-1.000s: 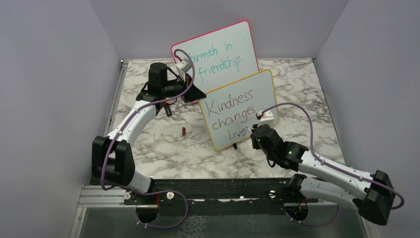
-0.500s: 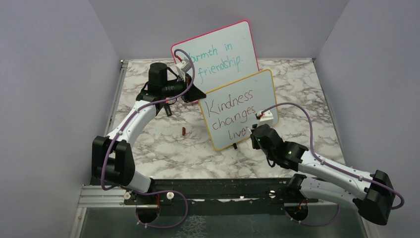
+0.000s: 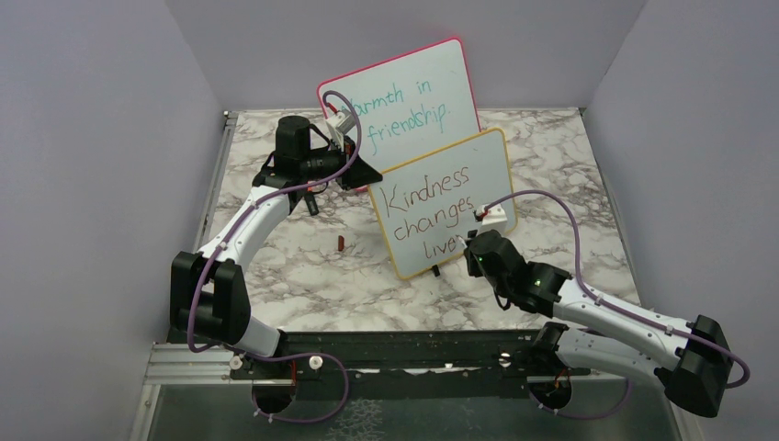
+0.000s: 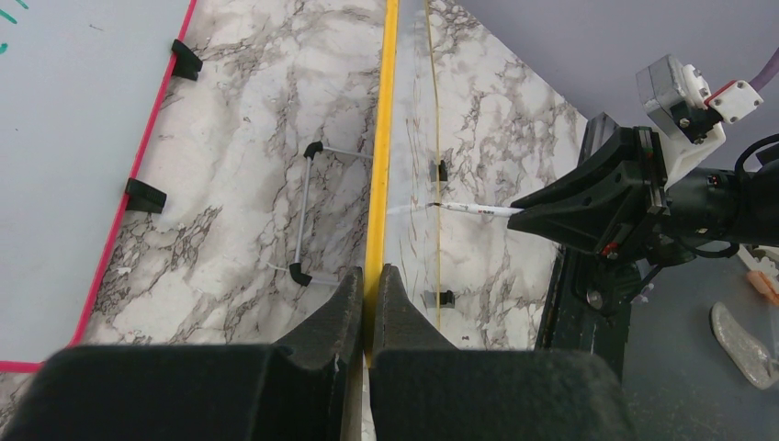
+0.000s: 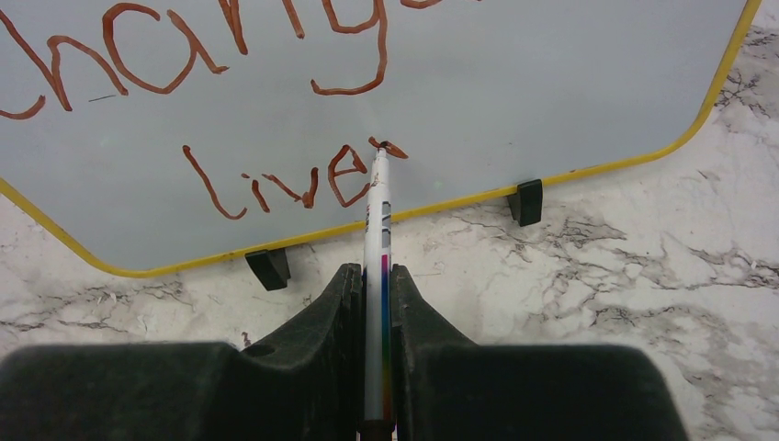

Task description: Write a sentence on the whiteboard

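Top: whiteboard [image 3: 487, 165] stands mid-counter [image 3: 276, 266], nearer the far edge; sentence [image 3: 430, 209] reads "Kindness changes live", last letter wanting

Left wrist: left pincer [image 4: 370, 276] clamped on the board's yellow edge

Right wrist: right pincer [image 5: 374, 276] clamped on pen [image 5: 377, 197], tip at the board just past the "e", a first stroke there; judged nearly done, one "s" left

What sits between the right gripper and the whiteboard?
A marker, held by the right gripper, its tip on the whiteboard; the right wrist view shows it.

White arms [image 3: 241, 225], black joints [image 3: 207, 299], purple cables [image 3: 570, 215], green lights [image 3: 536, 283]
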`<state>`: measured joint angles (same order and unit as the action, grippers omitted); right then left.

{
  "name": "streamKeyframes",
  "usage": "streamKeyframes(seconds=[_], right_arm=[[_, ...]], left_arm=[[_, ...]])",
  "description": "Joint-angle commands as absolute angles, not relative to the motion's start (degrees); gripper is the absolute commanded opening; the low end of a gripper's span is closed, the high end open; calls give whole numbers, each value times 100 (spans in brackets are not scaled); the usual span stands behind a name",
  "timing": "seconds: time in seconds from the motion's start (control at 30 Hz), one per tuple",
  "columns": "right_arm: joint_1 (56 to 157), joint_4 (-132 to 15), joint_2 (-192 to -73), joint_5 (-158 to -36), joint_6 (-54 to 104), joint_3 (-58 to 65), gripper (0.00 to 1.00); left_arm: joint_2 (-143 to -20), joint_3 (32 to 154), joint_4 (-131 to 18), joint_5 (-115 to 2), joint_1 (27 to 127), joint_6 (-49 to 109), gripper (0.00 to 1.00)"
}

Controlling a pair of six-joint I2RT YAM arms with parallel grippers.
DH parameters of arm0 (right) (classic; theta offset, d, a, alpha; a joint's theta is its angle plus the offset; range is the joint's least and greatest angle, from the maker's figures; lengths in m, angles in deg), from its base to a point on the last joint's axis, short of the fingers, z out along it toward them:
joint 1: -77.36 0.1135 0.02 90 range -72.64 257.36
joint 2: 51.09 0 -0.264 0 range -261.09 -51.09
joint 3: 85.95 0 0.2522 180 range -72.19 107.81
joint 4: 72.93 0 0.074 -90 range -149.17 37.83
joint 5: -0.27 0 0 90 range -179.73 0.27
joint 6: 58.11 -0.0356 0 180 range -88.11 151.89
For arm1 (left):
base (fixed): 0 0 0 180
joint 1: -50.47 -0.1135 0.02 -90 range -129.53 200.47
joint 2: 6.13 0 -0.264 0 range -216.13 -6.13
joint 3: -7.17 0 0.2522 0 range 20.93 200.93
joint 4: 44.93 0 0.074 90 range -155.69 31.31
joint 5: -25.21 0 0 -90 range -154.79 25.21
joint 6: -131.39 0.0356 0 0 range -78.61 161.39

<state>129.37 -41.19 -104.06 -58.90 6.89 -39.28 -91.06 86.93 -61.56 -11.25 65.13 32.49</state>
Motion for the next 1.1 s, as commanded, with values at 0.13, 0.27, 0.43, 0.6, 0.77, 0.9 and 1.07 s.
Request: streamKeyframes(seconds=[0.13, 0.27, 0.43, 0.6, 0.77, 0.9, 1.07], right_arm=[[12913, -4073, -10439, -6086, 559, -3973, 1], [12911, -3988, -10513, -6108, 513, -3963, 1], [12913, -3970, -10552, -6162, 480, -3967, 1], [12912, -3820, -10643, -6055, 376, -3945, 1], [12913, -3627, -10655, -5728, 203, -3893, 1], [12904, -3577, -10647, -5590, 150, -3877, 1], [12885, -3574, -10634, -5642, 159, -3887, 1]], left_arm=[[-9341, 8622, -6660, -1275, 6682, 3429, 0], [-9327, 8614, -6661, -1276, 6682, 3434, 0], [-9335, 8614, -6660, -1276, 6682, 3428, 0], [-9340, 8619, -6660, -1271, 6682, 3427, 0], [-9341, 8623, -6655, -1267, 6682, 3427, 0], [-9341, 8623, -6660, -1267, 6682, 3427, 0], [-9348, 8623, -6660, -1259, 6682, 3427, 0]])
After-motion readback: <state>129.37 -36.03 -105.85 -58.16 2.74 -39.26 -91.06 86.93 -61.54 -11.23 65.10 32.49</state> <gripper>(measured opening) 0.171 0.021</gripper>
